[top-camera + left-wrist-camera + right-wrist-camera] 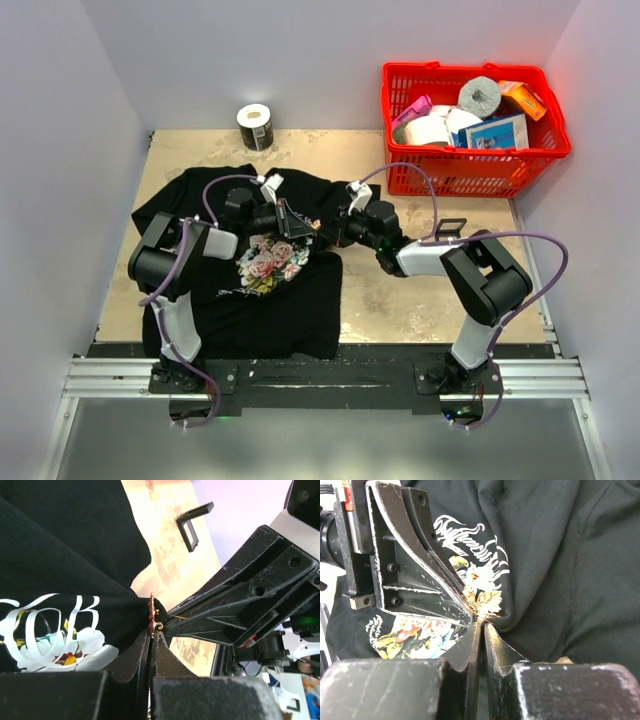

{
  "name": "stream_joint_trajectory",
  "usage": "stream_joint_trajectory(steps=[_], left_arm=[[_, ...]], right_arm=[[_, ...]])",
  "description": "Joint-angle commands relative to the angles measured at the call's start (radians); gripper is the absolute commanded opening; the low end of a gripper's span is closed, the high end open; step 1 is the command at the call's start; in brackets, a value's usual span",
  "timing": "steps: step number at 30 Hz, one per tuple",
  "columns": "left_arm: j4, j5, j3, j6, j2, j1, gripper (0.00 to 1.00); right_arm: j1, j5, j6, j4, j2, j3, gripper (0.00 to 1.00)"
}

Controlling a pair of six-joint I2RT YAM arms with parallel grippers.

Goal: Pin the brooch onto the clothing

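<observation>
Red basket [460, 176] at the tabletop's [400, 290] far right, stuffed with a grey roll [480, 96], orange box [524, 99], something pink [415, 106]. Black-and-white roll [256, 126] by the back wall, little black bracket [452, 228] near the basket.

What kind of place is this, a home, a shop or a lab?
Most likely a robot lab test cell. The left arm and right arm are bolted to a metal rail at the table edge, plain white walls box the table in, and a red basket holds assorted props.
</observation>
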Motion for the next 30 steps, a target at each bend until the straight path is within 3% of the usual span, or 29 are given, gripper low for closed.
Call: stream_joint_trajectory(steps=[1, 9, 15, 30], left_arm=[[0.002, 0.116, 0.058, 0.013, 0.029, -0.023, 0.0], [-0.136, 0.215, 0.152, 0.11, 0.081, -0.023, 0.0], [-0.349, 0.215, 0.222, 0.277, 0.08, -0.023, 0.0], [-0.473, 0.183, 0.279, 0.334, 0.11, -0.023, 0.0]], right_arm=[[0.003, -0.055, -0.019, 0.01, 0.007, 0.066, 0.1], [-0.032, -0.145, -0.043, -0.027, 0.045, 0.089, 0.11], [-0.049, -0.204, -0.085, -0.078, 0.067, 0.122, 0.11], [-0.05, -0.284, -0.108, -0.088, 0.099, 0.139, 0.1]])
